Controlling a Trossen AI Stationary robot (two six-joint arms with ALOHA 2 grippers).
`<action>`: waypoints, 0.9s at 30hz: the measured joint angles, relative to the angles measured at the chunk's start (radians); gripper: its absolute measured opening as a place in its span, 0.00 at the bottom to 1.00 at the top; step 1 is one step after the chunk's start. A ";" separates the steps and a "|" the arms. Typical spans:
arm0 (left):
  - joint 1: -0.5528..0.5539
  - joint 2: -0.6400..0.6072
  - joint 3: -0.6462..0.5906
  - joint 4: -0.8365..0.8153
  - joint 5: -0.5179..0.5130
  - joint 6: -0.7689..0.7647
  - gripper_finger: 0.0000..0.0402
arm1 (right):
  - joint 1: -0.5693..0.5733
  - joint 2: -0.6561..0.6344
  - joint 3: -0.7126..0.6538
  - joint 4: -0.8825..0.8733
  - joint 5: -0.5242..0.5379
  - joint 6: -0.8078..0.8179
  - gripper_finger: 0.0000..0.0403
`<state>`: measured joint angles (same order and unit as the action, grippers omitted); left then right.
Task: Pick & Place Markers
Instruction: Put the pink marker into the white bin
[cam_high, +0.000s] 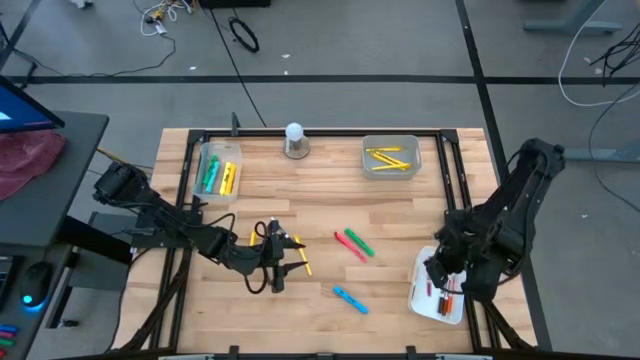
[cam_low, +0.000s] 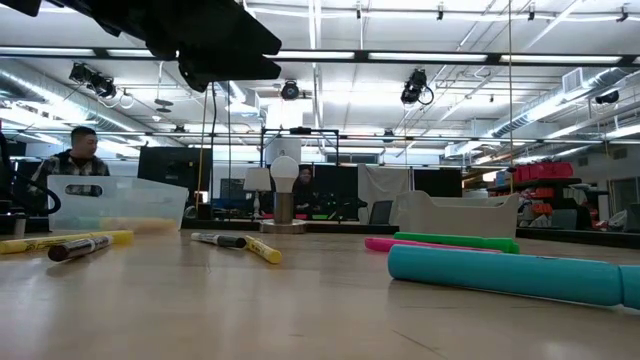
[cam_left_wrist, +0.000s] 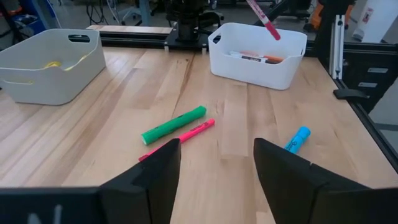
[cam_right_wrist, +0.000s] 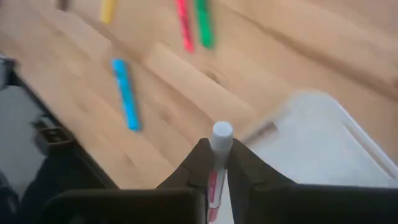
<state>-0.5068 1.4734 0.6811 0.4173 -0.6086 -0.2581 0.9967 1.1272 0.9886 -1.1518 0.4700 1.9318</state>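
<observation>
My left gripper (cam_high: 276, 262) hovers open over the near-left table beside a yellow marker (cam_high: 301, 263) and a dark one (cam_high: 281, 236); its fingers (cam_left_wrist: 155, 177) touch nothing. A green marker (cam_left_wrist: 173, 124), a pink marker (cam_left_wrist: 189, 132) and a blue marker (cam_left_wrist: 298, 139) lie flat on the wood ahead of it. My right gripper (cam_right_wrist: 216, 149) is over the white tray (cam_high: 428, 300) at the near-right corner, shut on a white marker (cam_left_wrist: 263, 18) with a pink-red cap. More markers (cam_left_wrist: 255, 58) lie in that tray. My right gripper pinches the white marker's body (cam_right_wrist: 213, 183) between its two fingers. The marker stands across the fingertips, its white end up and its pink-red cap hanging down. In the left wrist view it hangs tilted, lifted clear above the white tray (cam_left_wrist: 258, 68).
A clear tray (cam_high: 220, 170) with green and yellow markers sits at the far left, and another tray (cam_high: 390, 157) with yellow markers at the far right. A white ball on a round base (cam_high: 294, 140) stands between them. People sit beyond the table in the low view.
</observation>
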 joint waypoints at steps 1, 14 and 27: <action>0.000 0.000 0.000 0.000 0.000 0.000 0.52 | 0.009 0.008 0.000 -0.015 -0.021 0.035 0.06; 0.000 0.000 0.000 -0.005 0.000 0.000 0.52 | 0.051 0.147 -0.003 -0.078 -0.138 0.305 0.07; 0.000 0.000 0.000 -0.020 0.000 -0.015 0.52 | 0.006 0.158 -0.265 0.215 -0.306 0.321 0.07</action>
<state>-0.5068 1.4734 0.6807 0.3974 -0.6089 -0.2729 1.0024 1.2850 0.7232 -0.9370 0.1642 2.2527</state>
